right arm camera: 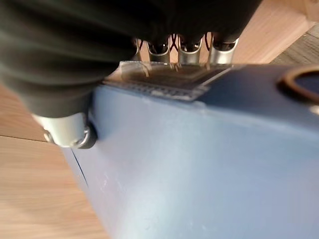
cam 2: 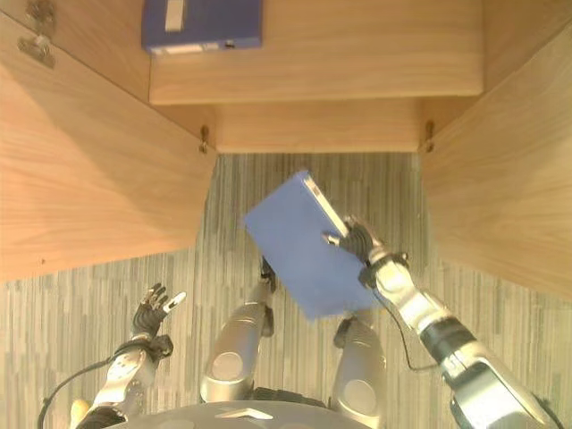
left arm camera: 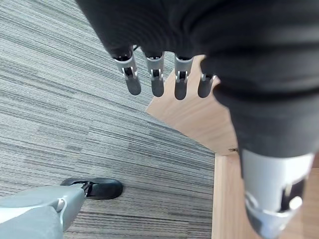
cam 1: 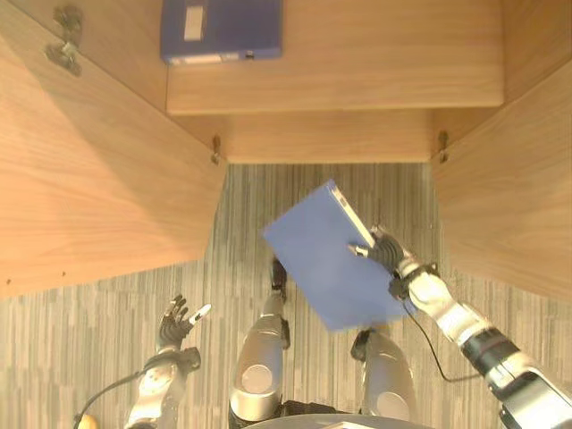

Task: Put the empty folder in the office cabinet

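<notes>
We hold a plain blue folder [cam 1: 326,264] tilted above the floor, our right hand [cam 1: 391,255] fingers [right arm camera: 187,54] clamped over its spine; left hand [cam 1: 175,323] hangs relaxed.

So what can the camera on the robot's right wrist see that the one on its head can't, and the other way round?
The right wrist view alone shows, close up, the label pocket and ring hole on the spine of the blue folder.

The left eye view alone shows the cabinet shelf, a second folder on it, and the open left hand.

Both show the right hand gripping that folder.

Folder [cam 1: 326,264] before cabinet [cam 1: 335,85]
</notes>
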Tool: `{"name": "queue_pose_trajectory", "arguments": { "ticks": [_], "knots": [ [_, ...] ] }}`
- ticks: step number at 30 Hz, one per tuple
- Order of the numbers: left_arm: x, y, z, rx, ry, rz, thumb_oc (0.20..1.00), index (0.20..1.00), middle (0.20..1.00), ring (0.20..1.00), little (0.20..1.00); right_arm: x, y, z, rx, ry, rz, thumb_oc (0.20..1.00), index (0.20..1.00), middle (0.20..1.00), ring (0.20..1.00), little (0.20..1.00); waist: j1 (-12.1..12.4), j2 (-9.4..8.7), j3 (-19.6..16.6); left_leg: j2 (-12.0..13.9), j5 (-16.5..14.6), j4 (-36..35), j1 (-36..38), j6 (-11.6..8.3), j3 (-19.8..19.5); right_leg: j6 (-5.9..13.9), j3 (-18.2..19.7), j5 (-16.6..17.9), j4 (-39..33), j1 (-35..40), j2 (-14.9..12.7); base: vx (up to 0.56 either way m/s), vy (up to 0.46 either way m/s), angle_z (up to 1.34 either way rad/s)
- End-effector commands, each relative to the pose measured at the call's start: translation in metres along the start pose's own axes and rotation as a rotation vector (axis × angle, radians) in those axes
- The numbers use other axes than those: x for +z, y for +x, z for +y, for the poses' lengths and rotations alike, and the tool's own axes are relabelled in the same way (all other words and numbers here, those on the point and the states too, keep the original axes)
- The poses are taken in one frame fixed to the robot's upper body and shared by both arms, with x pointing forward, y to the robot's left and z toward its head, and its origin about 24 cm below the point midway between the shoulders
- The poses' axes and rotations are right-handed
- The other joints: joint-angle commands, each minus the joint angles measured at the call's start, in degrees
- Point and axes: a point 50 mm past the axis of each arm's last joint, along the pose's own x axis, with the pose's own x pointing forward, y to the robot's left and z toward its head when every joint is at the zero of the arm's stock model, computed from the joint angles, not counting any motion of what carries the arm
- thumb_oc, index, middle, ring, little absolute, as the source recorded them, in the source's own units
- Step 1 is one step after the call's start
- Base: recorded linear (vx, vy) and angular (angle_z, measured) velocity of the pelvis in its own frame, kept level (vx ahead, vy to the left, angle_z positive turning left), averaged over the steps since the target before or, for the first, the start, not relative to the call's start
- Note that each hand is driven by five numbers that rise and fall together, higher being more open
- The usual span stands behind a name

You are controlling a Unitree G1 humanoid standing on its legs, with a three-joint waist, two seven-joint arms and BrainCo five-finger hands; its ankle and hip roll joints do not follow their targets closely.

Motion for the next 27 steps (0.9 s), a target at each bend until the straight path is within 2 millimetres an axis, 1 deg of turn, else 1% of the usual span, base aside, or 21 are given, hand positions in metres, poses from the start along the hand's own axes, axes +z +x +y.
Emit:
{"name": "queue_pose_trajectory", "arguments": {
  "ticks": [1, 2, 3, 4, 7, 8, 9, 10, 11, 12, 13, 15, 16, 17, 18, 19, 20, 23, 25, 26, 27],
  "knots": [
    [0.0, -0.005, 0.021, 0.051, 0.092, 0.018, 1.0, 1.0, 1.0, 1.0, 1.0, 0.021, 0.007, -0.006, -0.084, 0.061, -0.112, 0.2, 0.2, 0.2, 0.2, 0.2, 0.0, -2.24, -5.5, -1.8, -5.1, 5.1, -5.4, 0.1, -3.9, 5.24, 4.4, -0.6, 3.3, -2.6, -7.1, -0.07, 0.055, 0.05],
    [-0.006, -0.004, 0.021, 0.056, 0.117, 0.049, 1.0, 1.0, 1.0, 1.0, 1.0, 0.029, 0.017, -0.021, -0.157, 0.104, -0.13, 0.2, 0.2, 0.2, 0.2, 0.2, 0.4, -2.34, -5.3, -2.2, -5.6, 6.1, -6.6, 0.24, -4.0, 5.35, 4.5, -0.2, 3.1, -3.1, -7.3, -0.02, 0.073, 0.06],
    [-0.008, -0.004, 0.022, 0.057, 0.131, 0.066, 1.0, 1.0, 1.0, 1.0, 1.0, 0.032, 0.022, -0.029, -0.194, 0.126, -0.135, 0.2, 0.2, 0.2, 0.2, 0.2, 0.7, -2.33, -5.3, -2.4, -6.1, 6.7, -7.0, 0.31, -4.1, 5.45, 4.5, -0.3, 3.0, -3.1, -7.4, -0.01, 0.061, 0.04],
    [-0.008, -0.004, 0.022, 0.057, 0.131, 0.066, 1.0, 1.0, 1.0, 1.0, 1.0, 0.032, 0.022, -0.029, -0.194, 0.126, -0.135, 0.2, 0.2, 0.2, 0.2, 0.2, 0.7, -2.33, -5.3, -2.4, -6.1, 6.7, -7.0, 0.31, -4.1, 5.45, 4.5, -0.3, 3.0, -3.1, -7.4, -0.01, 0.056, 0.04],
    [-0.016, -0.008, 0.022, 0.037, 0.165, 0.108, 1.0, 1.0, 1.0, 1.0, 1.0, 0.038, 0.032, -0.062, -0.337, 0.209, -0.141, 0.2, 0.2, 0.2, 0.2, 0.2, 1.8, -2.64, -5.4, -3.8, -7.1, 8.8, -9.0, 0.98, -4.3, 5.93, 4.4, 0.5, 2.7, -3.4, -8.5, -0.02, 0.085, 0.07],
    [-0.016, -0.008, 0.022, 0.037, 0.165, 0.108, 1.0, 1.0, 1.0, 1.0, 1.0, 0.038, 0.032, -0.062, -0.337, 0.209, -0.141, 0.2, 0.2, 0.2, 0.2, 0.2, 1.8, -2.64, -5.4, -3.8, -7.1, 8.8, -9.0, 0.98, -4.3, 5.93, 4.4, 0.5, 2.7, -3.4, -8.5, 0.01, 0.076, 0.03],
    [-0.019, -0.009, 0.022, 0.029, 0.174, 0.129, 1.0, 1.0, 1.0, 1.0, 1.0, 0.038, 0.033, -0.076, -0.393, 0.237, -0.137, 0.2, 0.2, 0.2, 0.2, 0.2, 2.0, -2.81, -5.7, -4.3, -7.6, 9.4, -9.5, 1.24, -4.5, 6.18, 4.1, 0.6, 2.8, -3.6, -9.1, 0.02, 0.131, 0.08],
    [-0.023, -0.01, 0.024, 0.02, 0.187, 0.155, 1.0, 1.0, 1.0, 1.0, 1.0, 0.034, 0.033, -0.103, -0.493, 0.293, -0.116, 0.2, 0.2, 0.2, 0.2, 0.2, 2.5, -2.72, -5.7, -5.2, -9.2, 10.9, -9.6, 1.84, -4.7, 6.54, 3.9, 0.6, 4.2, -3.8, -10.2, 0.03, 0.204, 0.15],
    [-0.02, -0.008, 0.025, 0.009, 0.206, 0.161, 1.0, 1.0, 1.0, 1.0, 1.0, 0.033, 0.031, -0.133, -0.587, 0.336, -0.105, 0.2, 0.2, 0.2, 0.2, 0.2, 2.7, -2.48, -5.2, -5.8, -10.8, 13.1, -10.0, 2.55, -5.2, 6.67, 4.0, 0.9, 8.6, -5.5, -11.7, 0.02, 0.195, 0.18],
    [-0.018, -0.007, 0.028, 0.01, 0.22, 0.164, 1.0, 1.0, 1.0, 1.0, 1.0, 0.032, 0.028, -0.147, -0.631, 0.362, -0.099, 0.2, 0.2, 0.2, 0.2, 0.2, 2.7, -2.18, -4.7, -6.0, -11.4, 14.1, -10.1, 2.65, -5.5, 6.56, 4.1, 1.0, 10.4, -6.3, -12.2, 0.0, 0.105, 0.11],
    [-0.018, -0.007, 0.028, 0.01, 0.22, 0.164, 1.0, 1.0, 1.0, 1.0, 1.0, 0.032, 0.028, -0.147, -0.631, 0.362, -0.099, 0.2, 0.2, 0.2, 0.2, 0.2, 2.7, -2.18, -4.7, -6.0, -11.4, 14.1, -10.1, 2.65, -5.5, 6.56, 4.1, 1.0, 10.4, -6.3, -12.2, 0.01, 0.04, 0.09],
    [-0.012, -0.003, 0.03, 0.008, 0.25, 0.153, 1.0, 1.0, 1.0, 1.0, 1.0, 0.035, 0.026, -0.168, -0.704, 0.409, -0.106, 0.2, 0.2, 0.2, 0.2, 0.2, 2.7, -1.66, -3.5, -6.2, -12.3, 15.3, -9.7, 2.69, -6.3, 6.03, 4.4, 1.6, 11.1, -6.8, -12.3, 0.03, 0.015, 0.24],
    [-0.01, -0.002, 0.031, 0.008, 0.263, 0.151, 1.0, 1.0, 1.0, 1.0, 1.0, 0.036, 0.024, -0.178, -0.735, 0.432, -0.113, 0.2, 0.2, 0.2, 0.2, 0.2, 2.5, -1.51, -3.1, -6.2, -12.5, 14.9, -9.2, 2.7, -6.5, 5.9, 4.3, 2.3, 10.2, -7.1, -11.7, 0.04, 0.007, 0.29],
    [-0.01, -0.002, 0.031, 0.008, 0.263, 0.151, 1.0, 1.0, 1.0, 1.0, 1.0, 0.036, 0.024, -0.178, -0.735, 0.432, -0.113, 0.2, 0.2, 0.2, 0.2, 0.2, 2.5, -1.51, -3.1, -6.2, -12.5, 14.9, -9.2, 2.7, -6.5, 5.9, 4.3, 2.3, 10.2, -7.1, -11.7, 0.07, 0.008, 0.34],
    [-0.01, -0.001, 0.032, 0.005, 0.272, 0.153, 1.0, 1.0, 1.0, 1.0, 1.0, 0.036, 0.023, -0.183, -0.75, 0.446, -0.111, 0.2, 0.2, 0.2, 0.2, 0.2, 2.4, -1.51, -3.1, -6.4, -12.5, 14.3, -8.7, 2.71, -6.7, 5.89, 4.6, 2.9, 9.2, -7.5, -11.1, 0.17, 0.027, 0.18],
    [-0.01, -0.001, 0.031, -0.004, 0.28, 0.159, 1.0, 1.0, 1.0, 1.0, 1.0, 0.037, 0.022, -0.192, -0.781, 0.48, -0.112, 0.2, 0.2, 0.2, 0.2, 0.2, 2.1, -1.35, -3.1, -6.5, -13.1, 13.2, -6.8, 2.67, -7.1, 6.02, 5.4, 3.7, 7.2, -9.8, -9.4, 0.25, 0.028, 0.19],
    [-0.01, 0.0, 0.03, -0.01, 0.28, 0.163, 1.0, 1.0, 1.0, 1.0, 1.0, 0.035, 0.02, -0.196, -0.797, 0.506, -0.108, 0.2, 0.2, 0.2, 0.2, 0.2, 1.6, -1.5, -3.1, -6.7, -13.6, 13.0, -5.6, 2.63, -7.5, 6.26, 5.3, 4.1, 5.3, -10.9, -9.1, 0.3, 0.002, -0.03],
    [-0.008, 0.005, 0.022, -0.035, 0.27, 0.151, 1.0, 1.0, 1.0, 1.0, 1.0, 0.018, 0.008, -0.204, -0.866, 0.582, -0.071, 0.2, 0.2, 0.2, 0.2, 0.2, 0.5, -1.42, -2.5, -7.4, -16.3, 15.3, -3.1, 2.41, -9.1, 6.67, 4.8, 4.0, 2.0, -12.0, -8.3, 0.23, -0.051, -0.12],
    [-0.008, 0.005, 0.022, -0.035, 0.27, 0.151, 1.0, 1.0, 1.0, 1.0, 1.0, 0.018, 0.008, -0.204, -0.866, 0.582, -0.071, 0.2, 0.2, 0.2, 0.2, 0.2, 0.5, -1.42, -2.5, -7.4, -16.3, 15.3, -3.1, 2.41, -9.1, 6.67, 4.8, 4.0, 2.0, -12.0, -8.3, 0.18, -0.069, 0.38],
    [-0.01, 0.006, 0.017, -0.048, 0.258, 0.155, 1.0, 1.0, 1.0, 1.0, 1.0, -0.002, -0.006, -0.208, -0.93, 0.668, -0.032, 0.2, 0.2, 0.2, 0.2, 0.2, -0.7, -0.99, -2.2, -8.2, -18.2, 16.5, -0.8, 2.39, -11.5, 6.97, 5.7, 4.5, 1.2, -12.9, -7.7, 0.35, -0.162, 0.74],
    [-0.01, 0.008, 0.013, -0.066, 0.267, 0.155, 1.0, 1.0, 1.0, 1.0, 1.0, -0.012, -0.013, -0.209, -0.959, 0.699, -0.007, 0.2, 0.2, 0.2, 0.2, 0.2, -0.5, -0.54, -2.5, -8.5, -19.4, 16.9, 0.0, 2.17, -12.7, 7.03, 6.6, 4.3, 0.7, -12.1, -7.0, 0.38, -0.195, 1.16]
  ]
}}
